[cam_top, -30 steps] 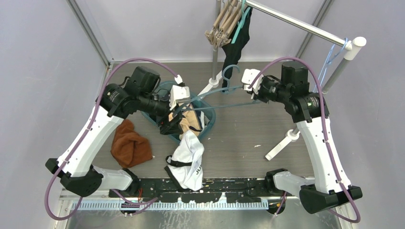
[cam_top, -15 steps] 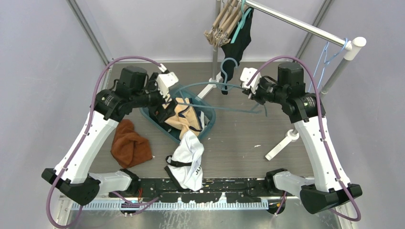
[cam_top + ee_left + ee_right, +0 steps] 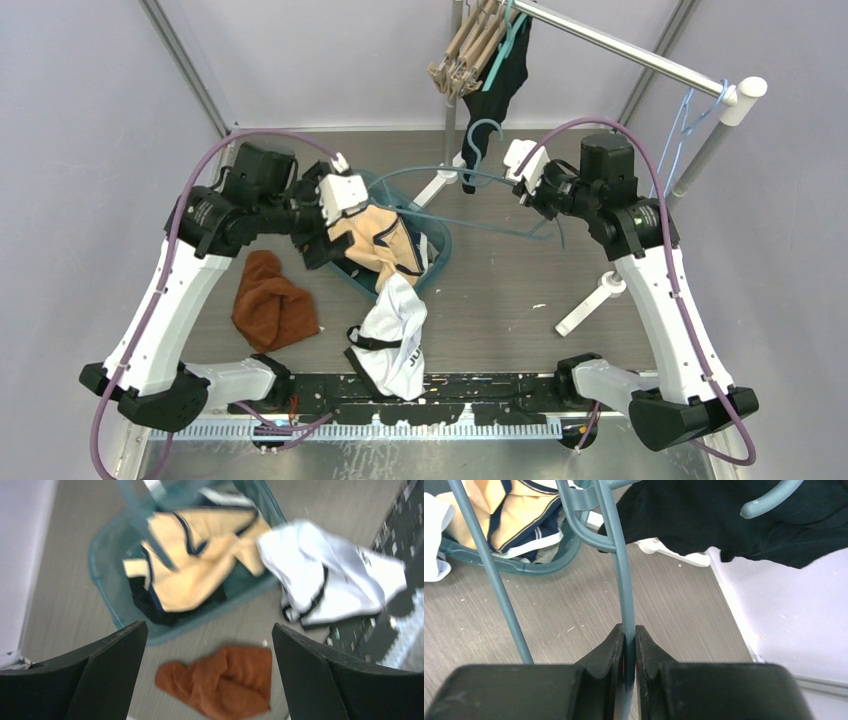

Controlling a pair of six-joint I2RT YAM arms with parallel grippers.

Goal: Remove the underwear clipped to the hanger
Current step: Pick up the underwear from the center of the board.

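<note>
My right gripper (image 3: 527, 196) is shut on the shoulder bar of an empty teal hanger (image 3: 470, 205), held in the air between the basket and the rack; the right wrist view shows the jaws (image 3: 629, 630) pinching the hanger bar (image 3: 623, 575). A tan underwear with navy trim (image 3: 385, 240) lies in the teal basket (image 3: 441, 252), also seen in the left wrist view (image 3: 200, 560). My left gripper (image 3: 320, 240) is open and empty over the basket's left side (image 3: 209, 625). A black underwear (image 3: 495, 95) hangs from another hanger on the rack.
A white garment (image 3: 400, 325) drapes off the basket's near edge. An orange cloth (image 3: 272, 300) lies on the table to the left. The rack rod (image 3: 620, 50) carries wooden hangers (image 3: 465, 50) and a blue hanger (image 3: 690, 115). A white rack foot (image 3: 590, 300) stands at the right.
My left gripper has pulled back to the left, away from the hanger, with its jaws open. The tan underwear now lies loose in the basket. The right gripper kept hold of the hanger.
</note>
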